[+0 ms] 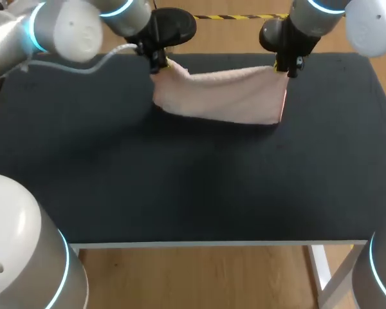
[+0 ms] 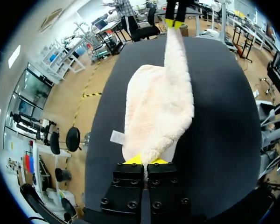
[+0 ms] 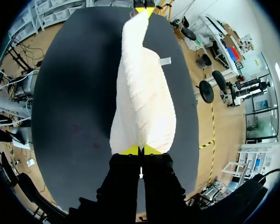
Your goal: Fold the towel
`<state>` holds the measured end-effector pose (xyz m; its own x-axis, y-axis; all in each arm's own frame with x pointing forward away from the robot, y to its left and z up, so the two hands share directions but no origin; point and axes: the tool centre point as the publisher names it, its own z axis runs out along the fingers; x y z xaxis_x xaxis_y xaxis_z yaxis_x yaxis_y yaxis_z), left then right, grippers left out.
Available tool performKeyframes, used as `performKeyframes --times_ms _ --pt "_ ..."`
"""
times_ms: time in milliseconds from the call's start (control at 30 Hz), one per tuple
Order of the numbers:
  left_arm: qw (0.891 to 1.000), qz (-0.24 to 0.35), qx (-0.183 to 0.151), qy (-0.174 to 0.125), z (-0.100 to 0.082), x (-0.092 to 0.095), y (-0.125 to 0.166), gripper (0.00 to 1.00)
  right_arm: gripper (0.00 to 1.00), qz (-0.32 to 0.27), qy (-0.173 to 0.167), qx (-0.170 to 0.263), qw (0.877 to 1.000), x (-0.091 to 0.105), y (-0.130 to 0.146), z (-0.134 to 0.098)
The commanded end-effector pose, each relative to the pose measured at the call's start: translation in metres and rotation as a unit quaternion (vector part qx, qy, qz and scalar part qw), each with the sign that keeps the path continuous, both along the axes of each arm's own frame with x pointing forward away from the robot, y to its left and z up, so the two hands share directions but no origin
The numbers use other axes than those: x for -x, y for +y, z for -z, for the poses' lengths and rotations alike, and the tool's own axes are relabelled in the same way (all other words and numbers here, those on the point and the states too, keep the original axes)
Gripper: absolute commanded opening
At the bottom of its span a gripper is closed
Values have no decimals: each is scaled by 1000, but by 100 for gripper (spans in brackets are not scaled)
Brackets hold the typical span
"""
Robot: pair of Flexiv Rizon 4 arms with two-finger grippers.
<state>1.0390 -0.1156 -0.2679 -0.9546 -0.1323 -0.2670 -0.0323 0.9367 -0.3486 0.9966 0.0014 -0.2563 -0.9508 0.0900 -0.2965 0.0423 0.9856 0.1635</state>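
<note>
Head view: my left gripper (image 1: 159,63) and right gripper (image 1: 285,68) each clamp a corner of the fluffy cream towel (image 1: 225,96), sagging onto the far black table (image 1: 180,187).

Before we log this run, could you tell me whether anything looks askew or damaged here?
Nothing stands out: the towel hangs level and undamaged between the left fingers and right fingers.

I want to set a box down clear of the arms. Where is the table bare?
Bare: the wide near stretch of the table, from the towel to the front edge, and strips beside it. Crowded: the far edge, where left gripper and right gripper each hold a towel corner.
</note>
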Motion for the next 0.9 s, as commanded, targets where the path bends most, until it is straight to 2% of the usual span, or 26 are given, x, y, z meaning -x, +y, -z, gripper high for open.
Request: performKeyframes --times_ms 33,200,300,333,400,467,500,533,600,633,700,733,767,800,900 --pt "998 9 -9 57 45 -30 -20 0 0 -1 15 1 1000 -13 4 13" --pt "997 3 -2 76 66 2 -9 0 0 1 15 0 1000 -20 6 15" --pt "997 -1 0 82 73 13 -8 0 0 4 10 4 1000 -27 6 15" --pt "995 -10 -8 97 74 15 -8 0 0 7 9 4 1000 -31 5 15" --pt "994 -16 -14 103 76 13 -11 0 0 11 9 2 1000 -37 4 16" --pt "992 -31 -26 120 78 -3 -20 0 0 21 9 -5 1000 -45 3 20" --pt "994 -35 -33 99 76 3 -25 0 0 26 8 -8 1000 -49 1 21" --pt "993 -41 -31 102 71 36 -30 0 0 31 10 -14 999 -54 -1 25" --pt "994 -50 -34 96 68 56 -28 0 0 37 12 -15 999 -60 -3 30" --pt "994 -58 -39 89 64 75 -25 0 0 41 14 -15 999 -66 -5 34" --pt "994 -67 -42 77 57 100 -21 0 0 44 20 -11 999 -73 -5 41" --pt "994 -74 -45 73 56 103 -20 0 0 44 20 -11 999 -76 -6 44" --pt "996 31 -53 66 57 69 -20 0 0 44 21 -12 999 -79 -7 46" --pt "987 135 -66 53 57 36 -19 0 0 44 21 -11 999 -83 -7 47" --pt "987 139 -71 40 53 -64 -16 0 0 44 20 -11 999 -92 -9 48"
